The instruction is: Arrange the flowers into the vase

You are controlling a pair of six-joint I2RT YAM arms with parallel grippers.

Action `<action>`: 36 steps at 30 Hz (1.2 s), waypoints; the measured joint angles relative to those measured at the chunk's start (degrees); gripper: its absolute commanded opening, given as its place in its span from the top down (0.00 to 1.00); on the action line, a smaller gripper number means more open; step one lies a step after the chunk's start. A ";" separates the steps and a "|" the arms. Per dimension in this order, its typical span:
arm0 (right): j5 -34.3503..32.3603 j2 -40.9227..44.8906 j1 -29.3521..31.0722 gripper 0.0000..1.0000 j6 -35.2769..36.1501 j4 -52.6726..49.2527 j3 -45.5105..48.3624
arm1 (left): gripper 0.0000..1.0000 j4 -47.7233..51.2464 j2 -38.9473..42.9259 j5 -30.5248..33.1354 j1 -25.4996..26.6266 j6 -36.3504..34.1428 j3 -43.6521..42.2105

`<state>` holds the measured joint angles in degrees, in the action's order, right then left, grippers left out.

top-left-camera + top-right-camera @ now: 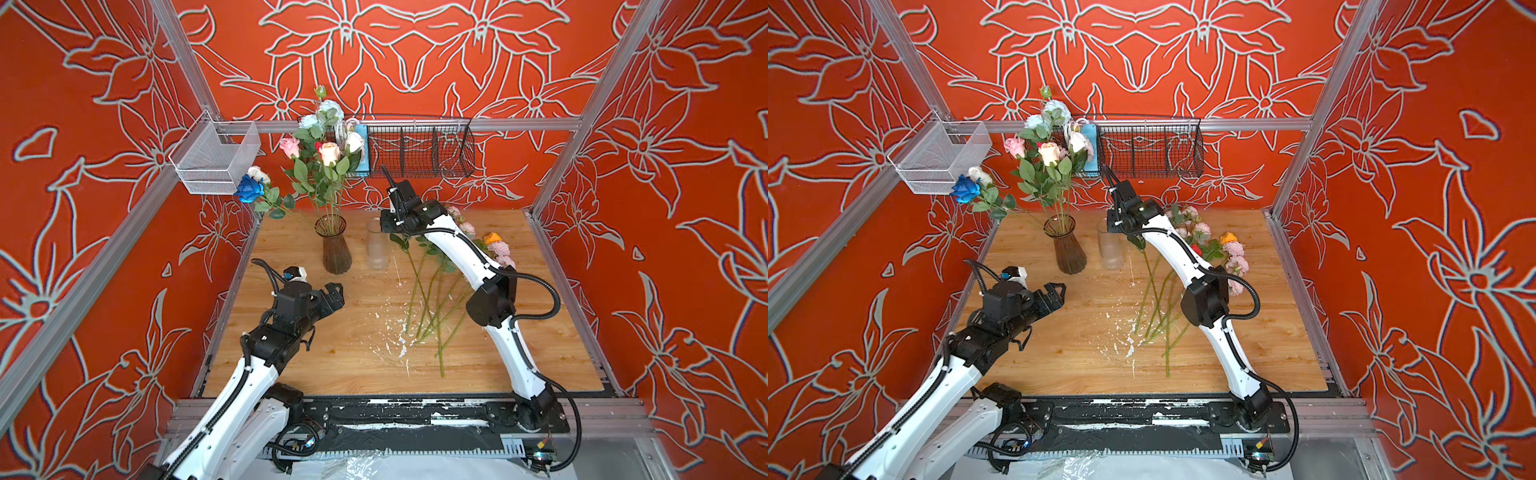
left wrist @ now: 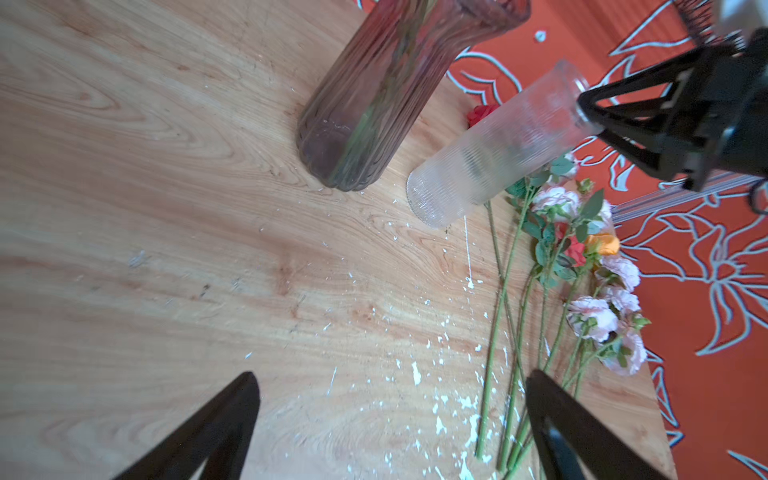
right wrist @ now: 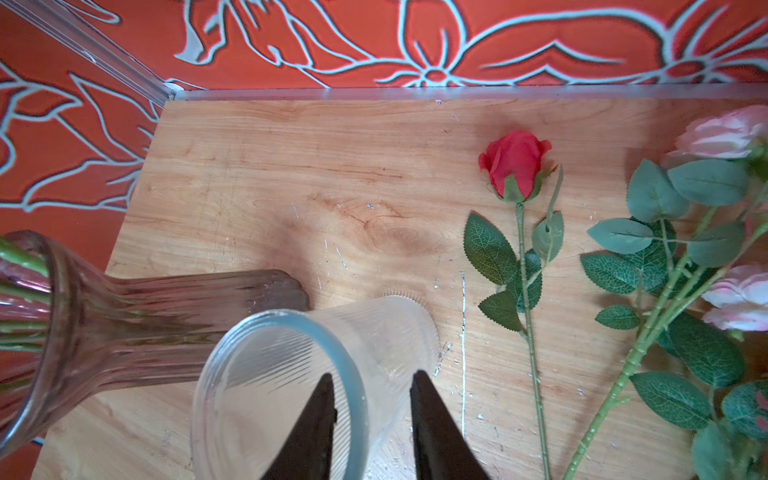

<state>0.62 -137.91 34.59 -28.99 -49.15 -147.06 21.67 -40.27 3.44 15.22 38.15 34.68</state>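
Your right gripper (image 3: 372, 376) sits narrow astride the rim of the clear vase (image 3: 386, 324), one finger inside the mouth and one outside the wall; whether it presses on the glass you cannot tell from these views. That vase stands empty and upright on the table (image 1: 353, 365), just beside the brown vase (image 1: 336, 249), which holds a bunch (image 1: 324, 158) of stems and heads. Expect the ribbed glass to be slick, hard and breakable, and light enough while empty to tip if pulled by its rim; squeeze gently. Your left gripper (image 2: 390, 432) hangs spread wide over bare wood, holding nothing. The loose flowers (image 2: 552, 257) lie flat on the table on the right arm's side of the clear vase, the red rose (image 3: 515, 162) nearest it; they look light, with thin springy stems and soft heads; take one on bare stem below the leaves, never by the head.
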 measured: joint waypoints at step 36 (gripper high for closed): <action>1.70 25.40 5.31 1.00 6.73 -2.21 34.32 | 0.01 -4.48 -0.26 -9.51 0.04 -2.14 0.90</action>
<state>2.33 -112.51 39.90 -22.26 -51.35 -112.75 17.19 -40.53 -6.07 15.27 36.01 35.57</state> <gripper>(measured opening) 0.116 0.992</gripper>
